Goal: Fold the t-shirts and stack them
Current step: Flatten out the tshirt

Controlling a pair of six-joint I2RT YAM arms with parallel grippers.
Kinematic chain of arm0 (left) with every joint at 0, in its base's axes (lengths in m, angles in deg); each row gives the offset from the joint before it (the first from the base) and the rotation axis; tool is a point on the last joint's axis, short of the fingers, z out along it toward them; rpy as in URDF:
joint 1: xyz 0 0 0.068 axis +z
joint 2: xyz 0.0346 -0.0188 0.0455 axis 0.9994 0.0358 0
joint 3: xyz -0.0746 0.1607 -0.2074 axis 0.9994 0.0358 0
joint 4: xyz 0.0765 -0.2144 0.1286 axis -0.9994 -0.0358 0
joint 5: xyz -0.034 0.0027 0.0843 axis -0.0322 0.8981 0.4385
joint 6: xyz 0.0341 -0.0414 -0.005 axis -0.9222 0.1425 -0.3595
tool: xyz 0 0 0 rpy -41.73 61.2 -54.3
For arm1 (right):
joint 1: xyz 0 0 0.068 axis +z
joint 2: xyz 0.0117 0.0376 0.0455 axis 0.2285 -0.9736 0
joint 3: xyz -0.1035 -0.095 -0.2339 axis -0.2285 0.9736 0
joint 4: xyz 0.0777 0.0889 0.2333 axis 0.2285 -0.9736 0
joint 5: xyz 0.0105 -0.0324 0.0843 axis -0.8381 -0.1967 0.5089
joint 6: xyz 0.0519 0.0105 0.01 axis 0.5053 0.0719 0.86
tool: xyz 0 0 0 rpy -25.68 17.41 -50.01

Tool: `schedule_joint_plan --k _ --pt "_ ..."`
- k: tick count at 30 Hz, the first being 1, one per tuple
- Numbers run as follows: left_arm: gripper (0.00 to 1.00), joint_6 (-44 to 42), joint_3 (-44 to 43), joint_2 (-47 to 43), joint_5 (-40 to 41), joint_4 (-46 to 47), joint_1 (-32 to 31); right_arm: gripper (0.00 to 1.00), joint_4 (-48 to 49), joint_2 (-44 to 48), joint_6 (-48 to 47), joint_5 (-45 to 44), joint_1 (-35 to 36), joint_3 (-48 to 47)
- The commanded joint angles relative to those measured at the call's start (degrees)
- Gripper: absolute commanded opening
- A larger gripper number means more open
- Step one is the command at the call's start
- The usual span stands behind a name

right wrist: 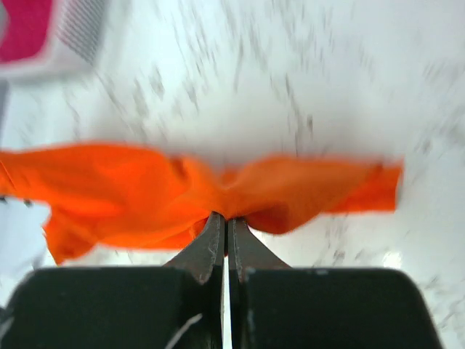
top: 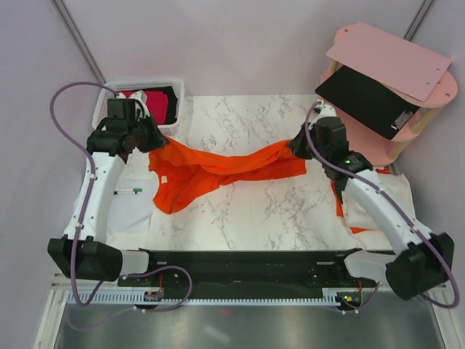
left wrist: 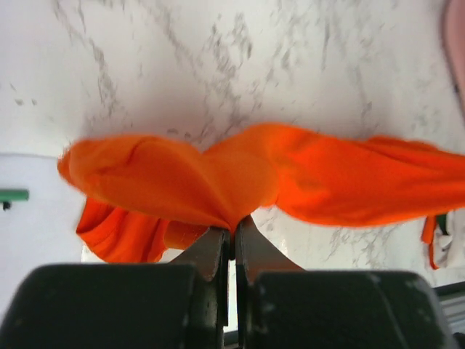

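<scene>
A bright orange t-shirt [top: 218,169] hangs stretched and twisted between my two arms over the marble table [top: 276,211]. My left gripper [top: 154,142] is shut on its left end, the cloth [left wrist: 240,182] pinched at the fingertips [left wrist: 234,225]. At the shirt's right end my right gripper [top: 298,147] is shut too, with orange cloth [right wrist: 182,193] bunched at the tips [right wrist: 227,218]. Part of the shirt droops to the table at lower left [top: 174,196]. Crimson-red [top: 149,102] and black [top: 166,105] t-shirts lie in the white basket [top: 178,91].
A pink round stand [top: 407,87] at back right carries a black clipboard [top: 367,98]. White paper with a green pen [top: 131,191] lies at left. White cloth with orange showing under it [top: 385,200] lies under the right arm.
</scene>
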Motion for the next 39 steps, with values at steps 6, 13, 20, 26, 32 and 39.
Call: schedule_joint_plan --k 6,13,20,26,32,39 --pt "0.02 -3.1 -18.2 -15.8 0.3 -7.6 0.0 0.00 -11.7 21.0 -9.6 -12.7 0.0 -15.7" --pt "0.02 -2.2 -26.7 -28.7 3.2 -12.8 -2.4 0.00 -18.7 36.2 -12.5 -12.6 0.0 -25.9" --pt "0.02 0.3 -45.9 -32.0 -0.5 -20.9 -2.4 0.00 -25.3 41.0 -11.4 -8.4 -1.7 -36.6" --pt "0.02 1.0 -53.0 -25.2 -3.1 -21.7 -2.4 0.00 -26.7 40.3 -9.7 -3.9 -6.2 -38.0" --pt "0.02 -1.1 -42.0 -17.1 -0.2 -17.7 -2.4 0.00 -23.9 40.0 -9.6 -7.5 -6.2 -25.0" --pt "0.02 -2.2 -23.7 -4.9 -0.5 -4.2 -2.4 0.00 -11.0 36.3 -8.9 -9.1 -6.3 -1.7"
